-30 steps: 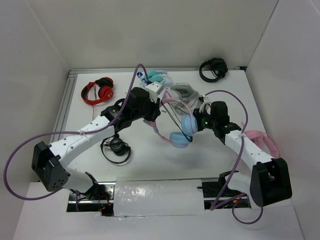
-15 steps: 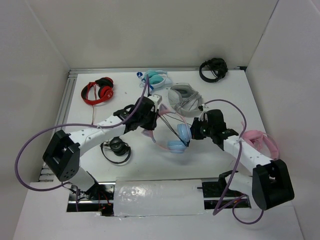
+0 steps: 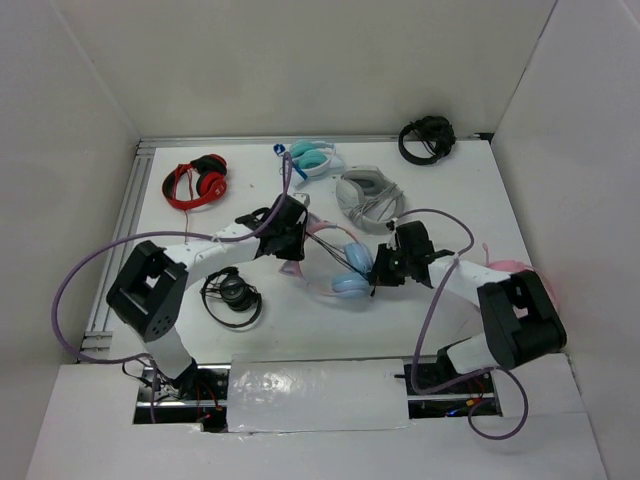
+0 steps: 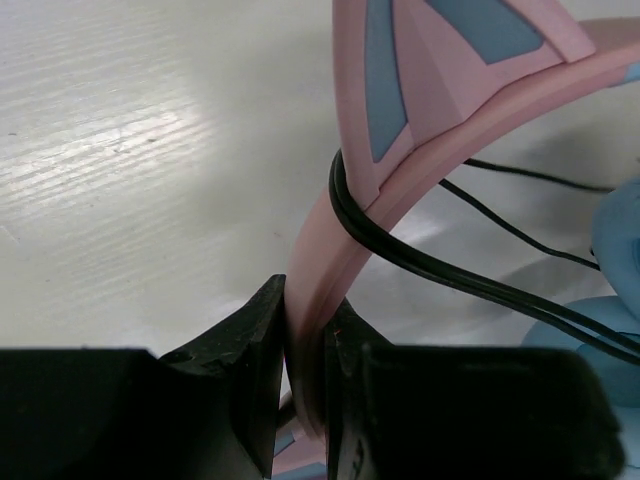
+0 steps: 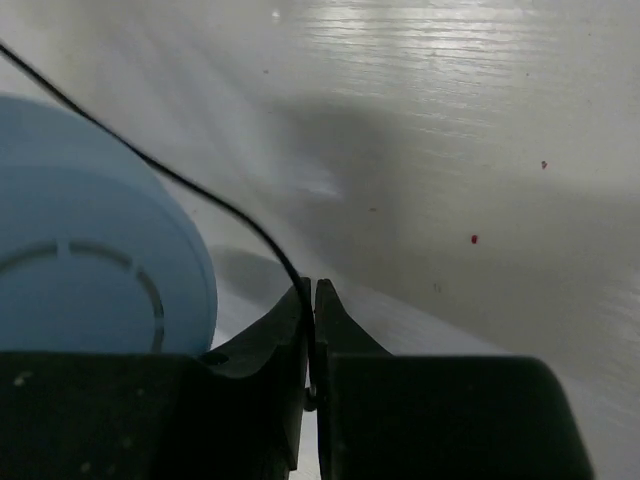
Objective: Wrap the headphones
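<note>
Red headphones are lying at the far left of the table. Teal headphones are sitting at the far edge, with a grey pair just beside them. Black headphones are resting in the far right corner. A second black pair is lying near left. A pink pair is peeking out at the right.

Left pincer and right pincer clamped, facing each other.
</note>
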You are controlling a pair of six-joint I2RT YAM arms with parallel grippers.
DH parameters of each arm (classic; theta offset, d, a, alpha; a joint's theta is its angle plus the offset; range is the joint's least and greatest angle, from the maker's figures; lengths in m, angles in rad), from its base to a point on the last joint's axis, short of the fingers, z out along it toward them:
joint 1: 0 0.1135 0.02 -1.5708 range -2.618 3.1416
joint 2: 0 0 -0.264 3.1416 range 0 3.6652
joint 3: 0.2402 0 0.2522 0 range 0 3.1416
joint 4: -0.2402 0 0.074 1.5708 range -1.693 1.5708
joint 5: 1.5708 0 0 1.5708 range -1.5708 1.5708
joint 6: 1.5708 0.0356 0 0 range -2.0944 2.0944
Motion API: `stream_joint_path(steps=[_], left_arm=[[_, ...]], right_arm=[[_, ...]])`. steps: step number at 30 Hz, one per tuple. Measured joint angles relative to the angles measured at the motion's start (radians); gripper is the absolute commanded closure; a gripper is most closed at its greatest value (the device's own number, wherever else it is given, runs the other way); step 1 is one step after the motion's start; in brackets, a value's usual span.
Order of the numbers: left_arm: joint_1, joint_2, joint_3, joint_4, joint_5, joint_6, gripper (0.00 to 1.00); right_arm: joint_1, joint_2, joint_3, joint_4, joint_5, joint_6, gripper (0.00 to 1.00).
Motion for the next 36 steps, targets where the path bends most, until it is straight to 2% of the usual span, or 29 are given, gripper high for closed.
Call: stream_joint_path(steps=[5, 7, 9, 12, 17, 22, 24, 25, 27, 28, 29, 30, 32, 33, 36], left_arm=[[0.043, 0.126, 0.046, -0.020, -0.023, -0.046, 1.00], [0.048, 0.165, 0.070, -0.024, -0.046, -0.054, 1.00], [0.052, 0.178, 0.079, -0.026, -0.054, -0.056, 1.00], [0.058, 0.185, 0.099, -0.044, -0.060, -0.068, 1.00], [0.064, 0.216, 0.135, -0.058, -0.075, -0.079, 1.00], [0.066, 0.235, 0.148, -0.072, -0.062, -0.076, 1.00], [0.066, 0.235, 0.148, -0.076, -0.063, -0.074, 0.93], [0.066, 0.235, 0.148, -0.078, -0.063, -0.073, 0.83], [0.066, 0.235, 0.148, -0.084, -0.062, -0.073, 0.73], [0.066, 0.235, 0.148, -0.087, -0.062, -0.073, 0.61], [0.066, 0.235, 0.148, -0.089, -0.062, -0.073, 0.61], [0.066, 0.235, 0.148, -0.092, -0.059, -0.072, 0.54], [0.065, 0.234, 0.148, -0.098, -0.056, -0.068, 0.46], [0.064, 0.232, 0.148, -0.101, -0.056, -0.067, 0.37], [0.060, 0.222, 0.147, -0.119, -0.058, -0.069, 0.30]], right_arm=[[0.005, 0.126, 0.065, -0.003, 0.022, 0.024, 0.85], [0.006, 0.155, 0.094, -0.004, 0.031, 0.031, 0.89], [0.008, 0.166, 0.106, -0.002, 0.049, 0.040, 0.89], [0.010, 0.163, 0.108, -0.005, 0.066, 0.049, 0.77], [0.021, 0.120, 0.105, -0.032, 0.118, 0.041, 0.67], [0.028, 0.031, 0.095, -0.066, 0.161, 0.030, 0.63], [0.032, -0.017, 0.095, -0.081, 0.182, 0.025, 0.62], [0.033, -0.042, 0.095, -0.088, 0.195, 0.023, 0.60], [0.034, -0.086, 0.095, -0.102, 0.219, 0.021, 0.58], [0.034, -0.129, 0.095, -0.118, 0.239, 0.020, 0.56], [0.034, -0.131, 0.095, -0.119, 0.239, 0.020, 0.56], [0.035, -0.154, 0.095, -0.128, 0.251, 0.019, 0.55], [0.035, -0.192, 0.095, -0.145, 0.272, 0.018, 0.52], [0.035, -0.213, 0.095, -0.152, 0.281, 0.018, 0.50], [0.035, -0.278, 0.092, -0.166, 0.298, 0.019, 0.46]])
